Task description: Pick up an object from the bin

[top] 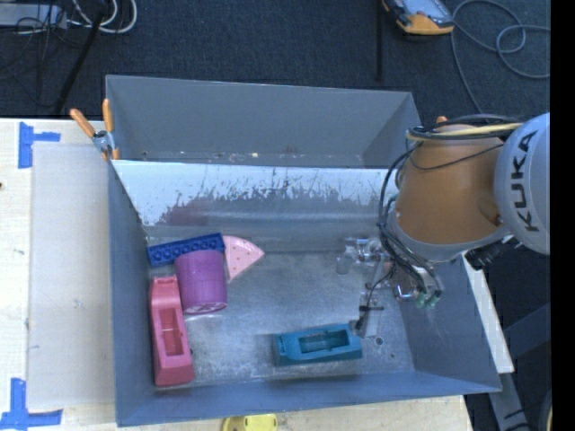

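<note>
Teal block beside fingers, seemingly closed

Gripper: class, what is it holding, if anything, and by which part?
Cannot be told: the gripper is at the right end of the teal block.

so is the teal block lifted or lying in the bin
Lying: the teal block sits flat on the bin floor, gripper beside its right end.

One word can be read, "KUKA", in dark capitals on the white arm housing. It sits above and to the right of the pincer, just right of the orange cover, and the letters are turned on their side, running along the curved shell.
</note>
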`<state>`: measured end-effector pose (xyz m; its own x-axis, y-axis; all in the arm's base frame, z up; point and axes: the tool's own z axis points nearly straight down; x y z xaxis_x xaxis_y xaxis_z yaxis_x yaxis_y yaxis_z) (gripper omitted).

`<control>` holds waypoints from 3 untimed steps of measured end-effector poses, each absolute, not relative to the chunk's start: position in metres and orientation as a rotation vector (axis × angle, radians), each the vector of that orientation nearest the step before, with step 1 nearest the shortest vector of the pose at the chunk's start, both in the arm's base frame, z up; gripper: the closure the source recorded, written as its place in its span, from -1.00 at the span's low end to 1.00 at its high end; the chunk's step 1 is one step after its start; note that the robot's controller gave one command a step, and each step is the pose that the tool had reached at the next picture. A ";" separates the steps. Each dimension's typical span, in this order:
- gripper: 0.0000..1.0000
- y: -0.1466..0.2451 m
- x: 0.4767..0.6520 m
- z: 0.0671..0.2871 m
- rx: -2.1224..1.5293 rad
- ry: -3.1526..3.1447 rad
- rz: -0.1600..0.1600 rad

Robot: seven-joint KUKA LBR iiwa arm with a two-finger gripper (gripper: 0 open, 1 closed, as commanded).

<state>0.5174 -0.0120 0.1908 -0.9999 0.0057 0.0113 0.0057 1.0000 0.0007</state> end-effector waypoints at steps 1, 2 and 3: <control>-1.00 -0.012 0.519 0.195 -0.008 -3.139 -0.001; -1.00 -0.025 0.509 0.172 0.246 -3.137 -0.001; -1.00 -0.002 0.482 0.104 0.629 -3.079 0.003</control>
<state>0.4823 -0.0019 0.1044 -0.9200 -0.3920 -0.0004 -0.3920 0.9200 -0.0020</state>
